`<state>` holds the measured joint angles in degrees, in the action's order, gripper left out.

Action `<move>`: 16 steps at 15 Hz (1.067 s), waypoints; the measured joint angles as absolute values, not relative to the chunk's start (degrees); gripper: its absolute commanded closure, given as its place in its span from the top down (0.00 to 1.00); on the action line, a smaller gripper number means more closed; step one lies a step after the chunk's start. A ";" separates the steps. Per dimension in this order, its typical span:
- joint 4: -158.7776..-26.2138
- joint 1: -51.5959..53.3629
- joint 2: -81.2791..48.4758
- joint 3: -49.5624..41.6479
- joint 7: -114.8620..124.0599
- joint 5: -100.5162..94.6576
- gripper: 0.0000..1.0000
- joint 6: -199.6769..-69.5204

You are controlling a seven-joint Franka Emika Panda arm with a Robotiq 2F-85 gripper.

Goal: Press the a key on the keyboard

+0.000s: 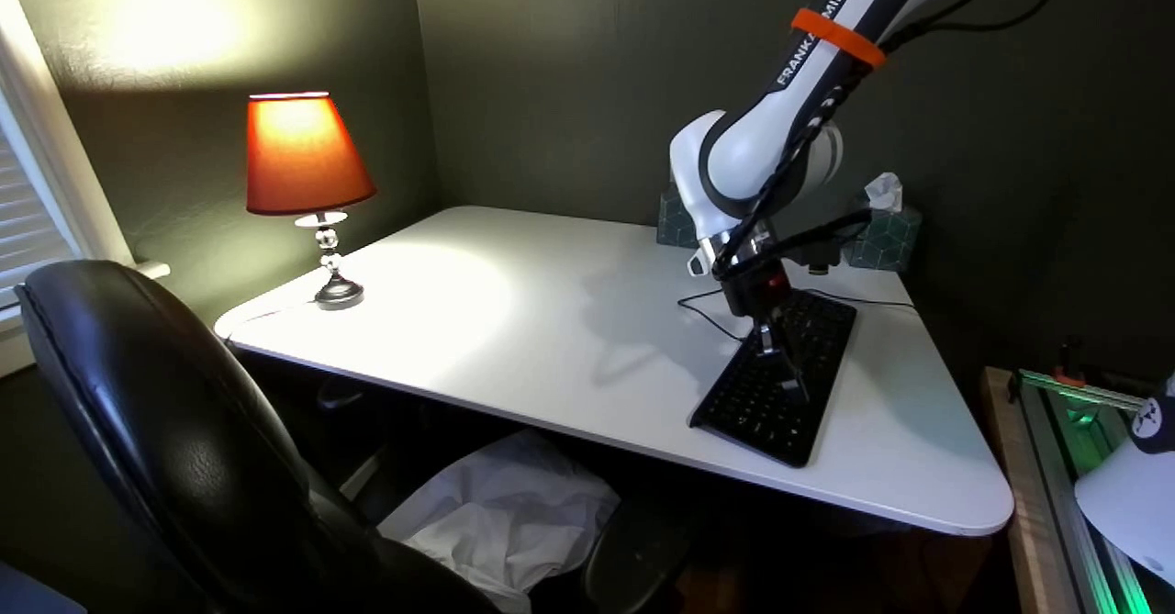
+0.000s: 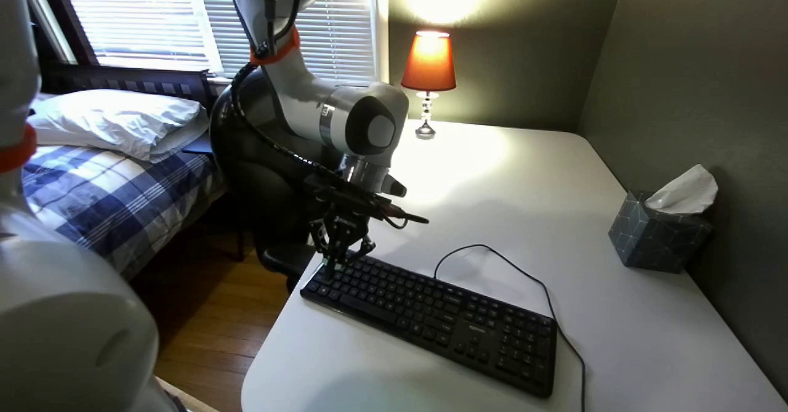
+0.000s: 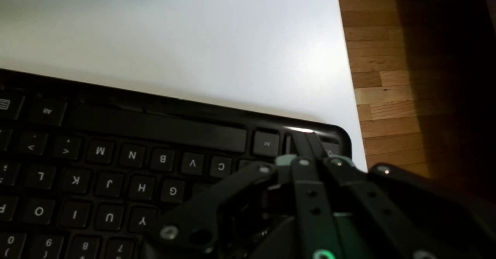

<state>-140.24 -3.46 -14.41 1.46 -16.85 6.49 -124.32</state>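
Observation:
The black keyboard (image 1: 822,343) lies flat on the white table, and it shows in both exterior views (image 2: 431,313). In the wrist view the keyboard (image 3: 149,156) is upside down, with its letters readable on the left. My gripper (image 3: 304,137) points down over the keyboard's corner end, near the Alt key (image 3: 266,143). Its two fingers are together with nothing between them. In both exterior views the gripper (image 2: 330,269) (image 1: 797,392) is at the end by the table edge. The A key is hidden behind the fingers. I cannot tell whether the tips touch a key.
A thin dark cable (image 2: 542,284) runs from the keyboard across the table. A tissue box (image 2: 659,233) stands by the wall. A red lamp (image 1: 307,155) stands at the table's far end. A black chair (image 1: 184,430) is beside the table. The table edge (image 3: 350,73) is close to the gripper.

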 measured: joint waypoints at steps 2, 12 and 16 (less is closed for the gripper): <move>-139.91 -3.34 -15.14 1.66 -16.85 6.45 0.00 -125.40; -139.24 -2.74 -17.62 2.47 -16.85 6.37 0.00 -130.12; -139.16 -2.73 -17.90 2.67 -16.85 6.37 0.00 -131.49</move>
